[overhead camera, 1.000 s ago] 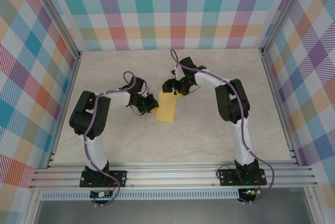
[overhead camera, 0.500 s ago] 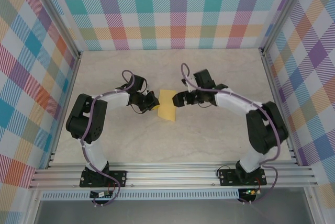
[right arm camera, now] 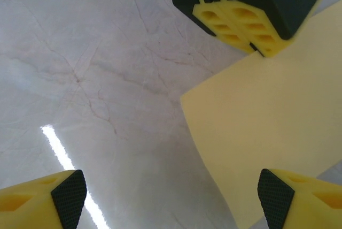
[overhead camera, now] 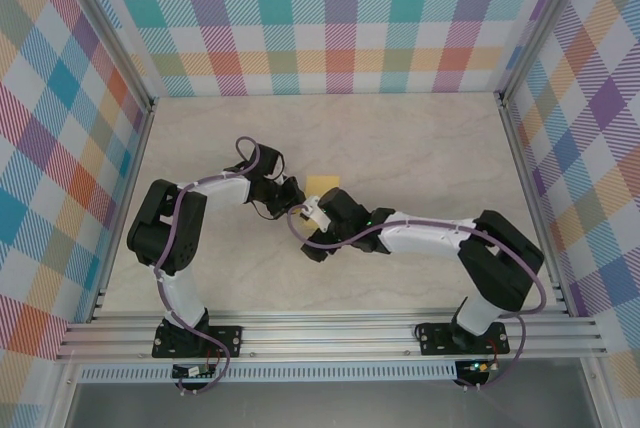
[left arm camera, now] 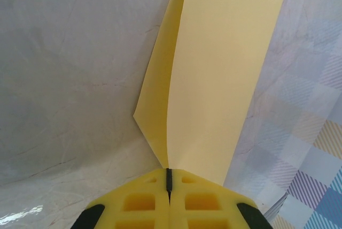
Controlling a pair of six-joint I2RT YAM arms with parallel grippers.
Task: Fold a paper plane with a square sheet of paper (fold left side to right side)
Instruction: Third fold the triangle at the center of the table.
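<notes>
Between my left claw (left arm camera: 169,171) tips, clenched: a corner of the square sheet of paper (left arm camera: 214,79), doubled over. Right claw (right arm camera: 172,192), released, just swung across above it, paper ahead-right; I'd guess creasing comes next.

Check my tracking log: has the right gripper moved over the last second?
Yes. The right gripper swung from the far edge of the paper toward the near rail.
</notes>
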